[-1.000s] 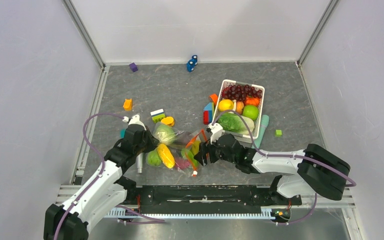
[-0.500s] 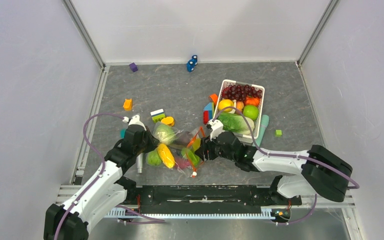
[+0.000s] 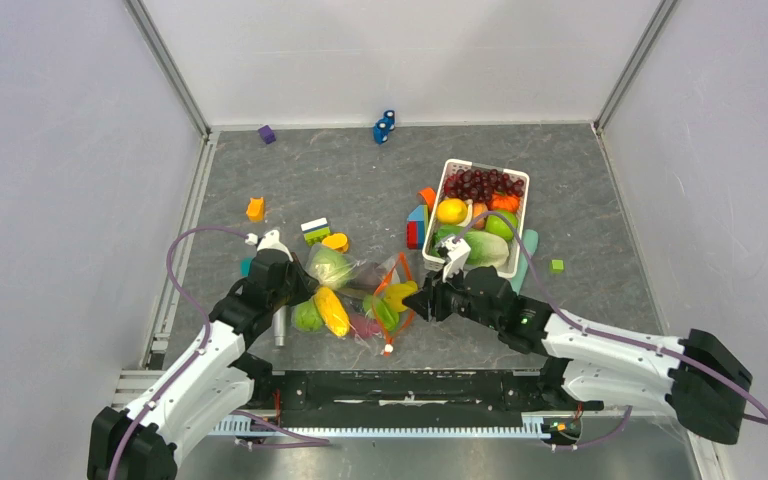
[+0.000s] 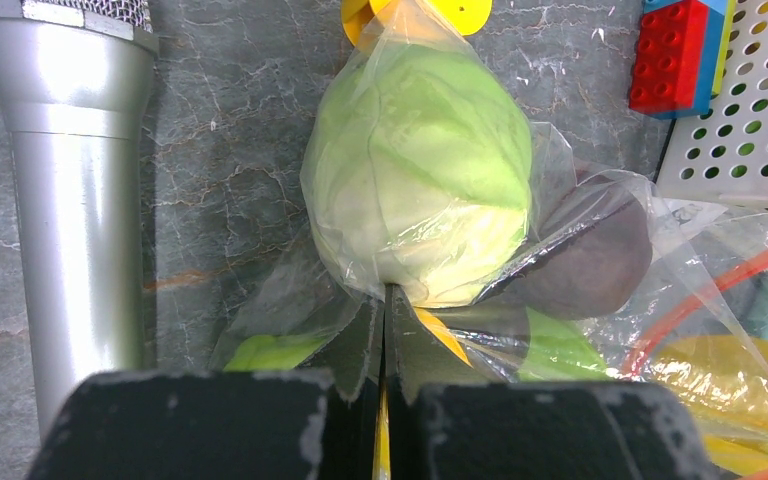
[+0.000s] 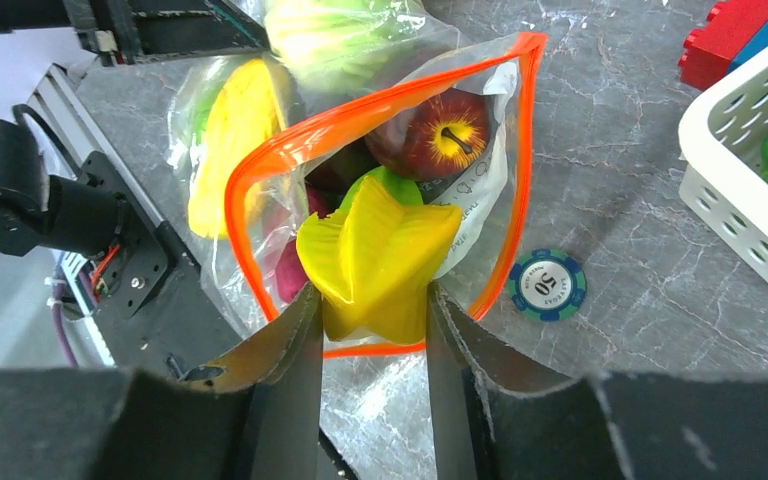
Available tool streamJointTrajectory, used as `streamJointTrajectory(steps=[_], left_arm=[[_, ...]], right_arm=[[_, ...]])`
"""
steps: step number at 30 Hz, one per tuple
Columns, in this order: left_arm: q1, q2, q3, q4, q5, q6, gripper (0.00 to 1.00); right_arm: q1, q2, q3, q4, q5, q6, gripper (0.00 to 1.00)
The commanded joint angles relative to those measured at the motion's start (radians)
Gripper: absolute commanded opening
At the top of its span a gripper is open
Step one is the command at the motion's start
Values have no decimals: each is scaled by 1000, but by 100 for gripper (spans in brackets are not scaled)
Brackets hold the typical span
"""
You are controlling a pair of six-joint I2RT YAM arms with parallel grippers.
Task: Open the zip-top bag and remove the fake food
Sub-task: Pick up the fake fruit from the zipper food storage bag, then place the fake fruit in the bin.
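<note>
While the left hand (image 4: pixel 385 300) pinches the zip-top bag (image 5: pixel 400 85), the right hand (image 5: pixel 370 296) has clamped a yellow starfruit (image 5: pixel 380 250).

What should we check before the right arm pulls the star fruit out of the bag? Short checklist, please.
1. Mouth open: ok. The orange strip of the zip-top bag forms a wide loop.
2. Grip: ok. The right gripper has a finger against each side of the star fruit.
3. Plastic pinched along with the fruit: cannot tell. The strip's lower edge runs behind the fingers.
4. Bag anchored: ok. The left gripper is shut on the plastic just beside the cabbage.
5. Stowaways: cannot tell. The red apple sits right behind the fruit, and contact is unclear.
6. Exit path: ok. The poker chip and the basket lie off to one side.
</note>
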Motion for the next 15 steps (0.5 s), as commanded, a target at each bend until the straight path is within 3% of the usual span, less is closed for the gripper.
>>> streamJointTrajectory(steps=[1,8,15], left_arm=[[5,7,-6,7,-15,-2,2],[5,-3,-4,-4,-18,0,2],[5,-5,1,2,5,8,2]], right_arm=[[-17,-103,3,-79,-8,1,29],[-80,-246,41,-256,41,-11,22],[-256,-256,165,-376,58,-96,16]])
